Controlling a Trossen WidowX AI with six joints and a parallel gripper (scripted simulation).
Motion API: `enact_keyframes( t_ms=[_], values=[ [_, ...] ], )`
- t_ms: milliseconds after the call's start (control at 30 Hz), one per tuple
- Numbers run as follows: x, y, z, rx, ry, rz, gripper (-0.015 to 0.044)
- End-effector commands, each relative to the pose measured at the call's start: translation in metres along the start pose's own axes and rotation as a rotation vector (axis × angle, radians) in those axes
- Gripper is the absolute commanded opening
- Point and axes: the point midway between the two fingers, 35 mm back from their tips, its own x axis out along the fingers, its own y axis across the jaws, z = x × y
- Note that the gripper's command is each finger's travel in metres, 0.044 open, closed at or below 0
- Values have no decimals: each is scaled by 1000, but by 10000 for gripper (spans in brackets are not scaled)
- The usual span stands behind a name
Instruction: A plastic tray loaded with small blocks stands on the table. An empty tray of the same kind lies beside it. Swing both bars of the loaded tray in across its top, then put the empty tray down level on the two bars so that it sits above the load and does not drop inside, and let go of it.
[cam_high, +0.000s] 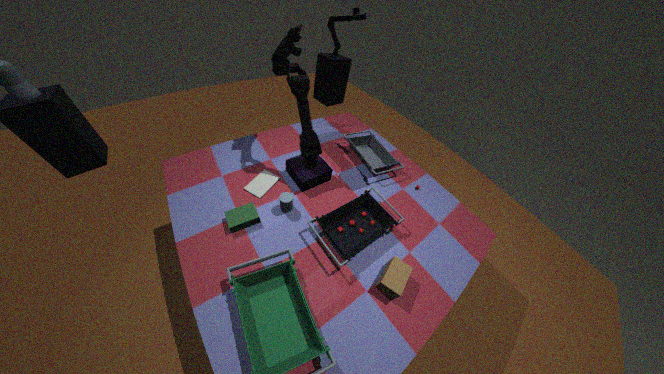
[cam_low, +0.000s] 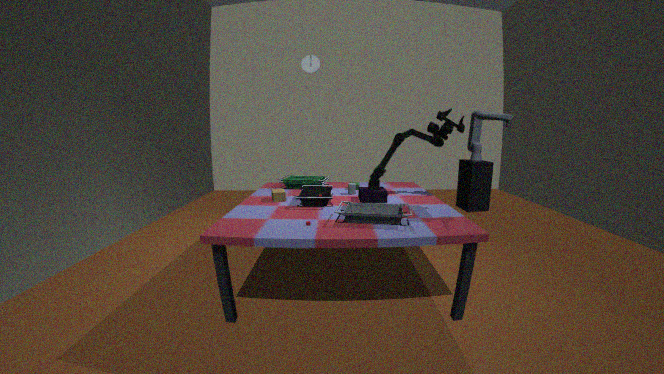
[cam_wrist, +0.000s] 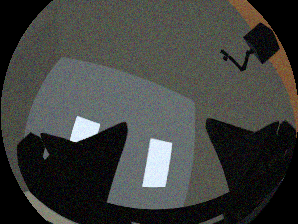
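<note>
The loaded tray (cam_high: 350, 245) (cam_low: 312, 202) is black and holds several small red blocks (cam_high: 352, 222). One wire bar (cam_high: 327, 247) sticks out past its left end, the other (cam_high: 387, 205) past its right end. An empty grey tray (cam_high: 372, 152) (cam_low: 372, 212) stands behind it in the top view, with wire bars at its ends. A green tray (cam_high: 275, 320) (cam_low: 303, 182), also empty, stands at the front left, bars outward. My gripper (cam_high: 300, 40) (cam_low: 457, 114) (cam_wrist: 168, 125) is open and empty, raised high, away from the trays and pointing off the table.
A tan block (cam_high: 395, 276) (cam_low: 278, 195) stands near the black tray. A grey cylinder (cam_high: 286, 201) (cam_low: 352, 188), a green block (cam_high: 242, 217) and a pale flat card (cam_high: 261, 184) lie near my base. One loose red block (cam_high: 417, 187) (cam_low: 308, 223) lies on the table.
</note>
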Motion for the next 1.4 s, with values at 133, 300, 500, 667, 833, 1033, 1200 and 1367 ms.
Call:
enact_keyframes(
  t_ms=[133, 300, 500, 667, 833, 1033, 1200, 1367],
  values=[
    [0, 0, 0, 0, 0, 0, 269],
    [14, -3, 15, -80, -7, -2, 138],
    [65, -8, 84, -392, -52, -28, 83],
    [100, -7, 149, -655, -107, -87, 83],
    [127, 3, 221, -905, -177, -171, 83],
    [147, 27, 308, -1144, -274, -295, 83],
    [152, 56, 379, -1308, -365, -417, 83],
    [149, 94, 437, -1470, -456, -490, 83]
  ],
)
